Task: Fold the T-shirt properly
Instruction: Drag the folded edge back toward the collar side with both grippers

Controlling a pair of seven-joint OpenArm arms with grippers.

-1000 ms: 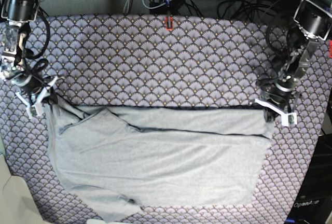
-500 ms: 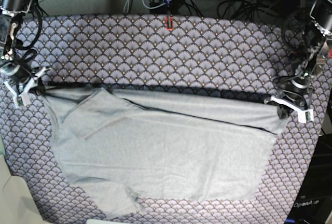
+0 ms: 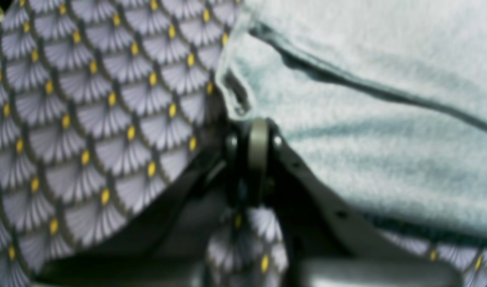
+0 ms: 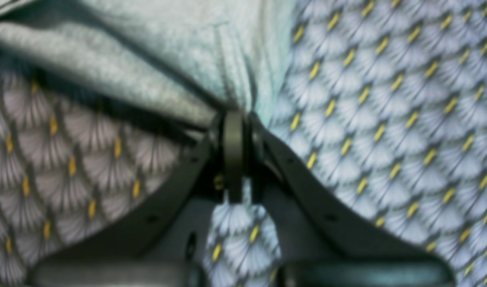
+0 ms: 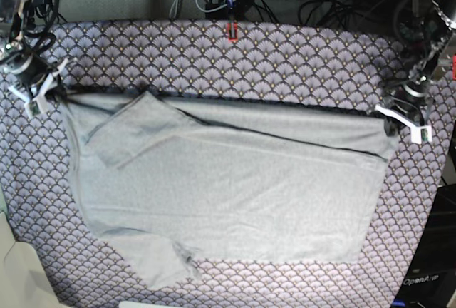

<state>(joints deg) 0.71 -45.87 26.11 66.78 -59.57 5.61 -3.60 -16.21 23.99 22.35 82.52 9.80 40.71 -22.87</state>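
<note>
In the base view, the T-shirt lies on the patterned cloth, its long upper edge running between the two grips — most of it toward the view's bottom, and each pincer equally near its own corner. In the left wrist view, the left pincer is closed on a corner. In the right wrist view, the right pincer is pinched tight on bunched fabric — likely to be drawn evenly.
</note>
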